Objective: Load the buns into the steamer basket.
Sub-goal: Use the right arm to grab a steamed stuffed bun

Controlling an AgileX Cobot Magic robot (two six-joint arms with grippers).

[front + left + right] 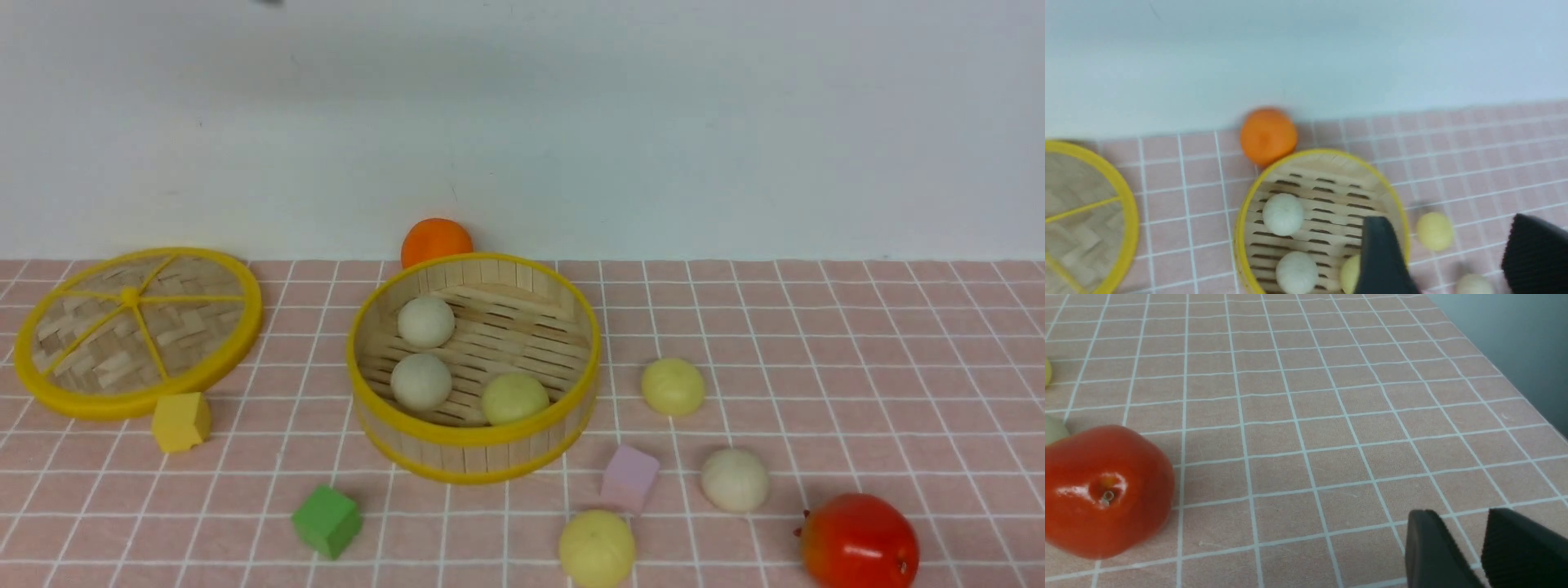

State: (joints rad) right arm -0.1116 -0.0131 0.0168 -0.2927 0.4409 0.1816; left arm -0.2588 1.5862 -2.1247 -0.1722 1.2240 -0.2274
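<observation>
A flat work surface (857, 351) is seen, covered in pale pink and ruled by thin white lines (746, 376) into a grid of small squares; the lines are slightly uneven in places. Behind it a plain wall (694, 122) of very pale blue-white is set, met by the surface along a straight horizontal edge; a broad, faint band of shade is cast across the wall's upper part. The light is even and diffuse; only soft shadows are thrown on the pink. In the right wrist view the surface's far side edge (1494, 367) is shown, bordered by a darker grey-teal area (1519, 335).
</observation>
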